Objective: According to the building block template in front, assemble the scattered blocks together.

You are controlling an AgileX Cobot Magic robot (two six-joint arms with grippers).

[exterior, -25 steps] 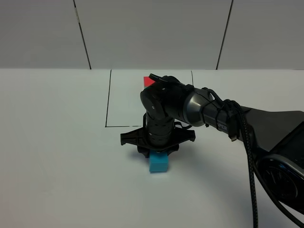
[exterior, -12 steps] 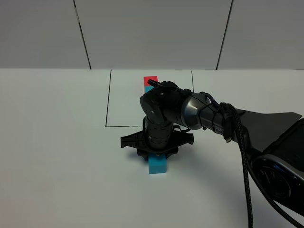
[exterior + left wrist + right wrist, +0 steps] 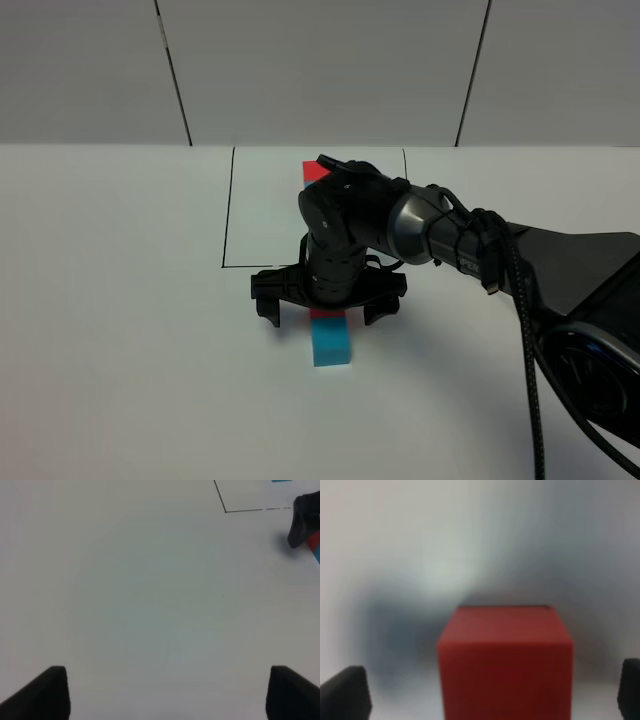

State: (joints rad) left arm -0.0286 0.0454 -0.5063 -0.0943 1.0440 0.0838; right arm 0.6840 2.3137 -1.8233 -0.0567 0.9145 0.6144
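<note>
The cyan cube [image 3: 331, 342] sits on the white table, with the red cube [image 3: 325, 313] touching its far side; only a red sliver shows under my right gripper [image 3: 326, 305]. That gripper is open, its fingers [image 3: 266, 303] wide on both sides of the red cube and apart from it. The right wrist view shows the red cube [image 3: 505, 660] free between the open fingertips [image 3: 342, 696]. The template's red end [image 3: 314, 170] shows behind the arm inside the drawn black outline [image 3: 227, 215]; its cyan part is hidden. My left gripper [image 3: 167, 695] is open and empty over bare table.
The right arm [image 3: 450, 240] reaches in from the right across the outline. In the left wrist view the outline's corner [image 3: 225, 511], a right gripper finger [image 3: 302, 520] and the red cube's edge [image 3: 314, 540] show at one side. A panelled wall [image 3: 320, 70] stands behind the table.
My right gripper has opened from shut to wide apart and lifted slightly, letting go of the red cube, which now shows against the cyan cube's far side.
</note>
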